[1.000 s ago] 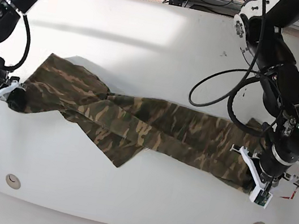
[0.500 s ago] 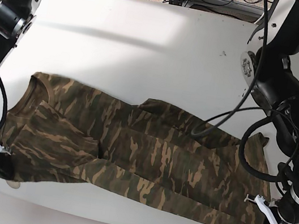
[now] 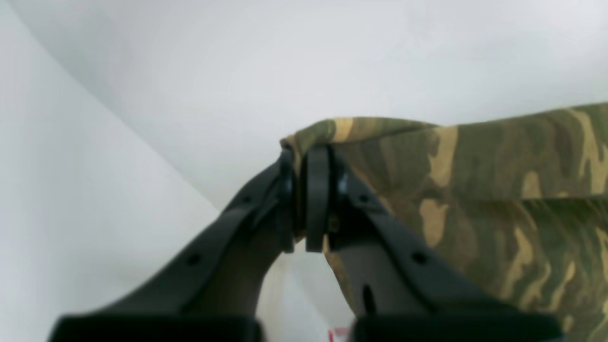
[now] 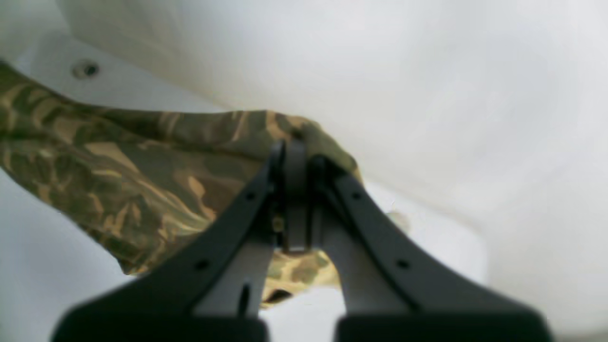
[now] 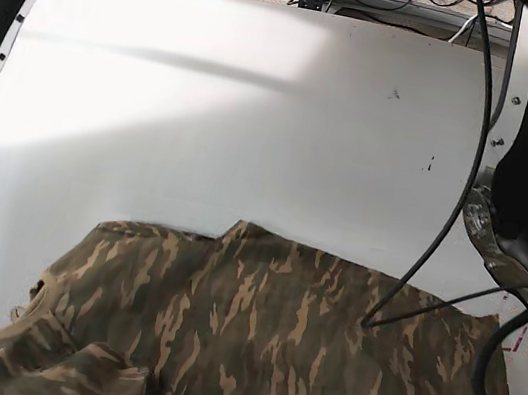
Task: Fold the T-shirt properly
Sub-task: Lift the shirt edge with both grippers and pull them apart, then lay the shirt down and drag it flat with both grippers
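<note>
Camouflage cloth in olive, brown and tan fills the near half of the white worktop (image 5: 205, 127) in the base view: the T-shirt (image 5: 267, 360) is held up off the worktop between the two claws, from near left to near right, its near edge running out of frame, with a rumpled fold at the near left. Both claws sit below that frame, so only the wrist views show them. The left claw (image 3: 311, 199) is pinched tight on a bunched edge of the cloth, and the fabric trails away to its right. The right claw (image 4: 294, 199) is likewise clamped on a gathered edge, fabric trailing to its left; which hem or corner each one holds cannot be told. The step in hand appears to be lifting the garment up off the worktop before any fold. Doing it well probably calls for both claws to pull evenly and at matching height, with the span between them taut enough to remove the near-left wrinkle. Uneven tension would likely skew the cloth.
</note>
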`<state>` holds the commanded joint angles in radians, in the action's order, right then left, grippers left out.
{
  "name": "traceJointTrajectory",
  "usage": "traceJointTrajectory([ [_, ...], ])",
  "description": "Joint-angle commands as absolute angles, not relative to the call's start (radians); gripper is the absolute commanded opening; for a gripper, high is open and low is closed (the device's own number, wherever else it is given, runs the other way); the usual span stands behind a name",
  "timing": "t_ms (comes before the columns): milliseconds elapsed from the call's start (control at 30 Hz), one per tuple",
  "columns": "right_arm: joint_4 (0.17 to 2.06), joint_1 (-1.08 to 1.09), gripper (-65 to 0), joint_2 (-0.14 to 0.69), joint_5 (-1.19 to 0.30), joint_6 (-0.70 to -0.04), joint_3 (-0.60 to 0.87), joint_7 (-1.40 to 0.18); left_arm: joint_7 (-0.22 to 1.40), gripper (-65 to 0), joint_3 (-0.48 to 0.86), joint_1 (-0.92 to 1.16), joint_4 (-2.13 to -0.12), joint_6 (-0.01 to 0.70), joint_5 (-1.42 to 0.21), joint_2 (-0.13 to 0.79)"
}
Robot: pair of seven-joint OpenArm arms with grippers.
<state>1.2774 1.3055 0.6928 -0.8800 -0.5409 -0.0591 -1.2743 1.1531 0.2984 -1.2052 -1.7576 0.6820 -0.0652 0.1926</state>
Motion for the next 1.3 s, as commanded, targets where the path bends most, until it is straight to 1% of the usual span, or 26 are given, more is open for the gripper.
traceJointTrajectory([
  [100,1.279,1.306,-65.0,0.697,-0.880,-0.550,-0.105,-1.299,1.153,-65.0,0.298,-1.231,-1.733,0.684,-0.065,0.193],
  [167,1.279,1.306,-65.0,0.697,-0.880,-0.550,-0.102,-1.311,1.153,-65.0,0.298,-1.225,-1.735,0.684,-0.065,0.191],
  [267,1.279,1.306,-65.0,0.697,-0.881,-0.550,-0.101,-1.313,1.153,-65.0,0.298,-1.164,-1.750,0.694,-0.065,0.188],
  [367,1.280,1.300,-65.0,0.700,-0.881,-0.550,-0.035,-1.314,1.156,-65.0,0.298,-1.092,-1.797,0.698,-0.065,0.185],
  [433,1.280,1.219,-65.0,0.700,-0.881,-0.550,0.012,-1.314,1.156,-65.0,0.297,-1.030,-1.821,0.698,-0.065,0.185],
  [567,1.337,1.073,-65.0,0.720,-0.881,-0.550,0.081,-1.316,1.158,-65.0,0.291,-0.914,-1.865,0.698,-0.065,0.185],
  [667,1.374,0.940,-65.0,0.717,-0.881,-0.550,0.145,-1.316,1.155,-65.0,0.291,-0.820,-1.873,0.698,-0.067,0.183],
  [767,1.414,0.816,-65.0,0.685,-0.897,-0.550,0.211,-1.316,1.155,-65.0,0.291,-0.720,-1.877,0.698,-0.067,0.156],
  [833,1.446,0.707,-65.0,0.680,-0.921,-0.550,0.265,-1.316,1.152,-65.0,0.292,-0.648,-1.905,0.698,-0.067,0.148],
  [933,1.477,0.599,-65.0,0.676,-0.934,-0.550,0.309,-1.314,1.152,-65.0,0.292,-0.561,-1.925,0.698,-0.067,0.143],
  [1067,1.526,0.458,-65.0,0.625,-0.934,-0.550,0.366,-1.314,1.150,-65.0,0.292,-0.441,-1.937,0.698,-0.067,0.140],
  [1200,1.561,0.323,-65.0,0.619,-0.934,-0.550,0.432,-1.314,1.150,-65.0,0.294,-0.311,-1.991,0.698,-0.067,0.125],
  [1300,1.596,0.231,-65.0,0.588,-0.934,-0.550,0.486,-1.314,1.150,-65.0,0.294,-0.209,-2.003,0.698,-0.067,0.124],
])
